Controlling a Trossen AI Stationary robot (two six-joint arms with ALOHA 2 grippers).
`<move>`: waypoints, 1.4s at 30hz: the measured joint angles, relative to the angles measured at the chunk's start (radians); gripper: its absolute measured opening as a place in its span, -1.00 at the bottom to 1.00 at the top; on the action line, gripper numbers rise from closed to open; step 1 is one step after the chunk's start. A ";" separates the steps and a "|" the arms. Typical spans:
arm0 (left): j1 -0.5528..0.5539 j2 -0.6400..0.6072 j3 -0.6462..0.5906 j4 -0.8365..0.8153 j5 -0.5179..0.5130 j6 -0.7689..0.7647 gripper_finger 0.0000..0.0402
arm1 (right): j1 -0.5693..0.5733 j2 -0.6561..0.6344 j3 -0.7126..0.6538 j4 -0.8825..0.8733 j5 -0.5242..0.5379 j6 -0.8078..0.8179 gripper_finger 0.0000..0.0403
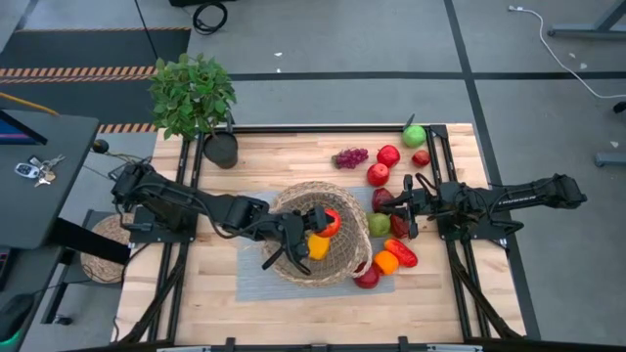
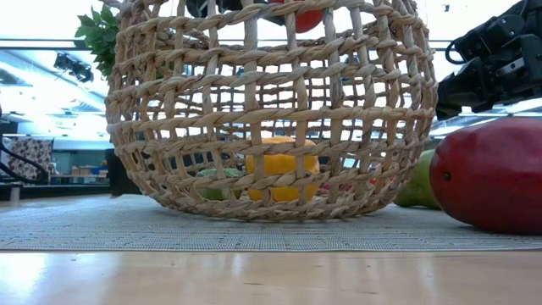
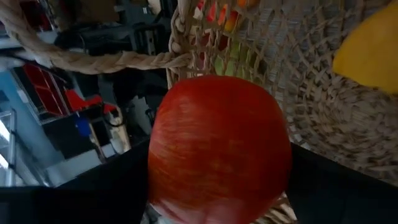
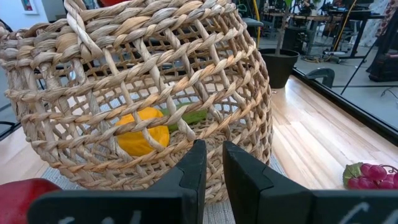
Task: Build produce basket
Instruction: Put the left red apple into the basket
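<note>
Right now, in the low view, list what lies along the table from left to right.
Dark plant pot → wicker basket, with a yellow piece inside → green fruit → big dark red fruit.

Left tool point(image 1: 323, 223) gripping; right tool point(image 1: 403, 207) slightly open.

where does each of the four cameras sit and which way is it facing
High view: above the table, looking straight down; both arms, basket, left tool, right tool.
Low view: table height, looking level through the basket weave; one arm at upper right.
Left wrist view: on the left arm, facing into the basket; red fruit in its tool.
Right wrist view: on the right arm, facing the basket's side past its slightly open fingers.
Shared: right wrist and low views both show the yellow piece inside.
</note>
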 joint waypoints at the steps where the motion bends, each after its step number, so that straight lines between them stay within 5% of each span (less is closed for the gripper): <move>1: 0.003 0.008 0.001 0.003 -0.001 -0.012 0.55 | 0.000 0.000 0.000 0.000 0.000 0.000 -0.70; 10: 0.023 0.115 0.000 -0.018 0.002 -0.044 0.55 | 0.000 0.000 0.000 0.001 0.000 0.000 -0.70; 24: 0.106 0.269 -0.001 -0.115 0.008 -0.405 0.57 | 0.000 0.000 0.000 0.001 0.000 0.000 -0.70; 42: 0.107 0.276 0.000 -0.076 0.034 -0.506 0.58 | 0.000 0.000 0.000 0.001 0.000 0.000 -0.70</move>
